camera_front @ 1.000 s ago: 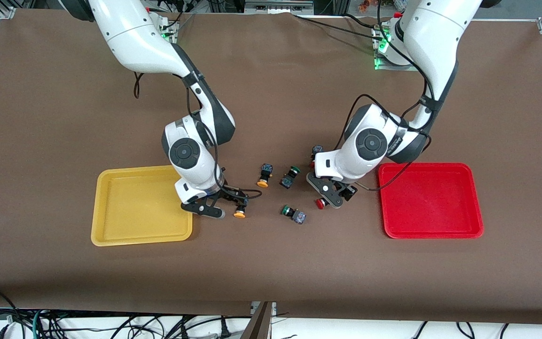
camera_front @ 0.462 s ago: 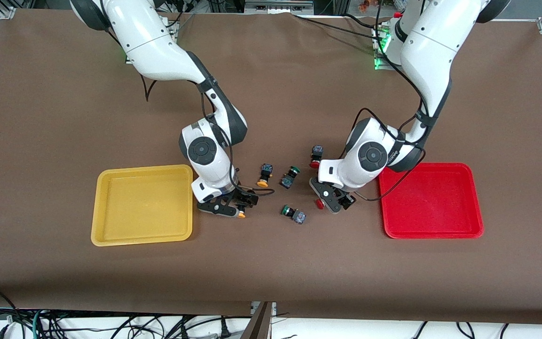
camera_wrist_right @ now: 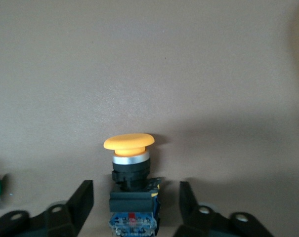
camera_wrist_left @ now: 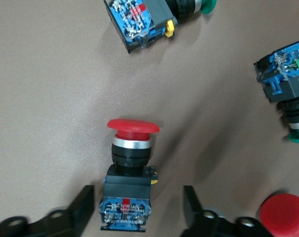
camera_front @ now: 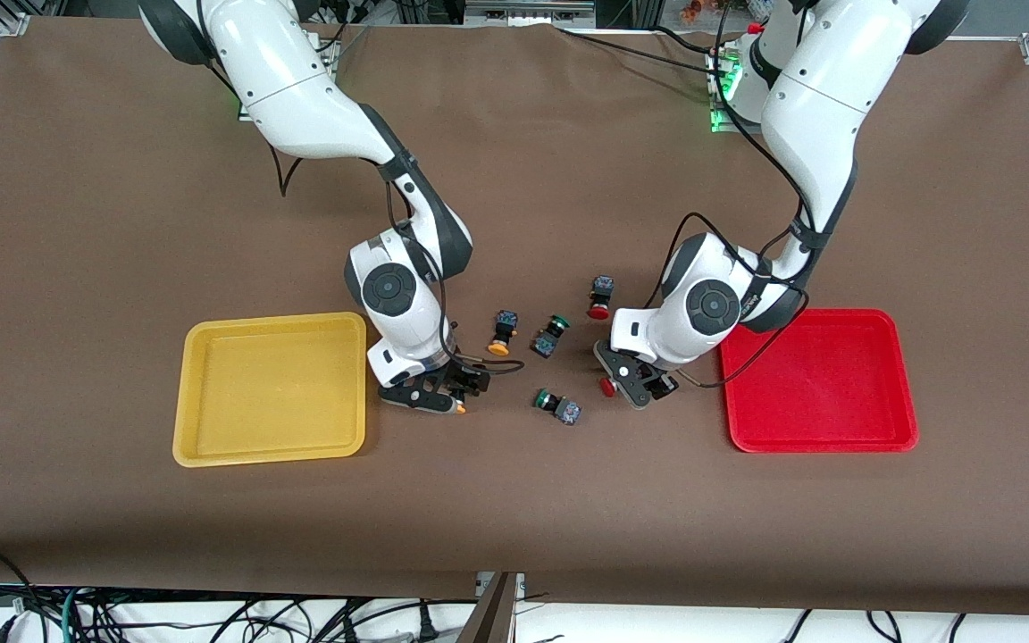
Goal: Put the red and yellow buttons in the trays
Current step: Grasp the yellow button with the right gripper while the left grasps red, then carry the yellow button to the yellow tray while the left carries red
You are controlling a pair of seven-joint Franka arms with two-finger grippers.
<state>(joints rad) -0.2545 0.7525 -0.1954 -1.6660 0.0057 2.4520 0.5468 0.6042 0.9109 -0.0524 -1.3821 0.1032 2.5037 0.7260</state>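
From the front I see both grippers down at the table among the buttons, but the wrists hide what the fingers are doing. My right wrist view settles it: the right gripper [camera_wrist_right: 133, 207] is spread, a finger on either side of a yellow button [camera_wrist_right: 131, 197] with gaps showing, nothing pinched. In the front view that button [camera_front: 458, 406] lies just beside the yellow tray [camera_front: 211, 451]. The left wrist view shows the same for the left gripper [camera_wrist_left: 138, 215]: released, fingers flanking a red button [camera_wrist_left: 129, 182] lying on its side, near the red tray [camera_front: 823, 442]. That view also catches a second red cap [camera_wrist_left: 283, 215] and two green buttons [camera_wrist_left: 154, 19]. Front view places the other yellow button [camera_front: 501, 332] and other red button [camera_front: 600, 297] loose between the arms; both trays hold nothing.
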